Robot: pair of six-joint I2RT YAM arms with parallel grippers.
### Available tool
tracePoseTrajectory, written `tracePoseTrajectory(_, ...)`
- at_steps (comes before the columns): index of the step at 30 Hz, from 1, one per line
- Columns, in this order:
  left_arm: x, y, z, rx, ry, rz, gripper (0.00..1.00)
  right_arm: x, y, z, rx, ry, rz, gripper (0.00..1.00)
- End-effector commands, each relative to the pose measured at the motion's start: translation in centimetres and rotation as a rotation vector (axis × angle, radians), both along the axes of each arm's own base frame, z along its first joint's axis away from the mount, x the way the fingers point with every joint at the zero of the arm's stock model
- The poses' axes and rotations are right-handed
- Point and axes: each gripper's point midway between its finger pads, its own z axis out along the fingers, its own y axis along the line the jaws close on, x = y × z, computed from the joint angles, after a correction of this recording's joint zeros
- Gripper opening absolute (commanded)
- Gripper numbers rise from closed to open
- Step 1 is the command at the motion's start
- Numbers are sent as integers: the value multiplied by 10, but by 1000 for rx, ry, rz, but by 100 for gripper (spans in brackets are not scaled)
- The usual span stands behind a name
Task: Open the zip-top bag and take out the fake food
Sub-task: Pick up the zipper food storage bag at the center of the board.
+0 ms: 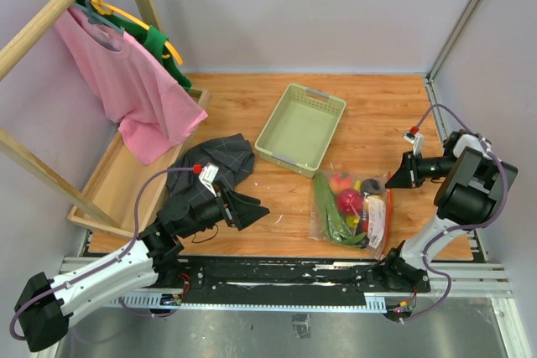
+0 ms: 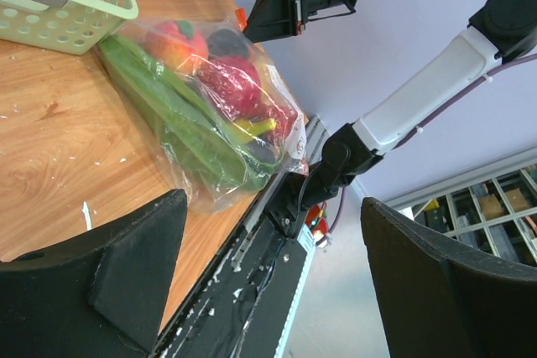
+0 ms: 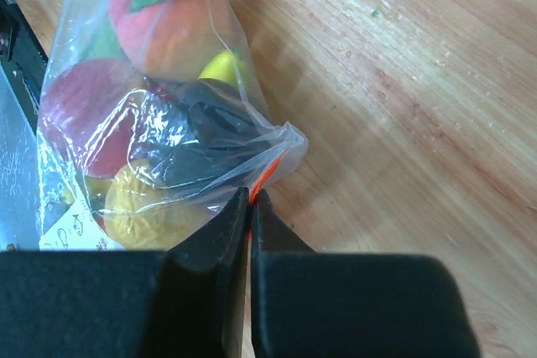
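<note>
Bulging crinkly zip-top bag [image 3: 267,142] of glossy fake food [image 3: 172,21]

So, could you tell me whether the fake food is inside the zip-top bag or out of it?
Inside: the fake food shows through the clear zip-top bag, none lying loose on the table.
</note>
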Motion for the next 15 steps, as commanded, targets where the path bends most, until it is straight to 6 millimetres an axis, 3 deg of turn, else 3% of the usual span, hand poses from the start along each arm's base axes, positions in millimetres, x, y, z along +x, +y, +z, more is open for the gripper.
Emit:
tracePoseTrajectory(1, -4, -1, 16, -41, -47, -20, 88, 4, 1, 31, 17, -84, -17, 1)
tracePoseTrajectory(15, -9, -1, 28, -60, -91, -37, 87, 6, 29, 164, 56, -390, -52, 1)
